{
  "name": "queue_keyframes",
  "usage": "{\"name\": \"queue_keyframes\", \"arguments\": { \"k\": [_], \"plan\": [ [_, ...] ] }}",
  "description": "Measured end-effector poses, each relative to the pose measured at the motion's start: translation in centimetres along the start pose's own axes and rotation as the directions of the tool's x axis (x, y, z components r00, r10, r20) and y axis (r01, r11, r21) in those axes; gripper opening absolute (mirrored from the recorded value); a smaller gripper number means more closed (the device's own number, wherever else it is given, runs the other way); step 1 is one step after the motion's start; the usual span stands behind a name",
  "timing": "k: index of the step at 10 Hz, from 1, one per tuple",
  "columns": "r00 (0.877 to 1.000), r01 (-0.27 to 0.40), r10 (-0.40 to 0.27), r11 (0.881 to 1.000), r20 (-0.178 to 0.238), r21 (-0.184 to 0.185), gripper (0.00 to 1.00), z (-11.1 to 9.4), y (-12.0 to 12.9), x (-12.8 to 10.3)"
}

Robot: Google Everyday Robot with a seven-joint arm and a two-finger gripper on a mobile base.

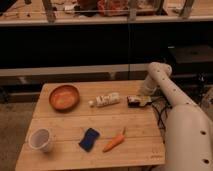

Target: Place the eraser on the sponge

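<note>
The eraser (pixel 133 100), a small dark block with a whitish band, lies on the wooden table (pixel 70 122) near its right edge. My gripper (pixel 143 99) is down at table level right at the eraser's right end, at the tip of the white arm (pixel 162 82) that arches over from the right. The blue sponge (pixel 89 139) lies flat toward the table's front, well to the left of the eraser and gripper. Whether the gripper touches the eraser cannot be made out.
An orange carrot (pixel 114 142) lies just right of the sponge. A white packet (pixel 106 99) sits mid-table left of the eraser, an orange bowl (pixel 64 97) at the back left, a white cup (pixel 40 139) at the front left. Dark shelving stands behind the table.
</note>
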Motion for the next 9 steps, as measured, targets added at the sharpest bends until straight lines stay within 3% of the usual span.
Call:
{"name": "queue_keyframes", "arguments": {
  "k": [3,8,9],
  "plan": [
    [1.000,-0.001,0.001,1.000,-0.001,-0.001,0.02,-0.37,0.04,0.10],
    [1.000,0.006,-0.006,1.000,0.002,-0.012,0.43,-0.08,-0.16,-0.51],
    [1.000,0.006,-0.005,1.000,0.002,-0.013,0.46,-0.18,-0.13,-0.44]
  ]
}}
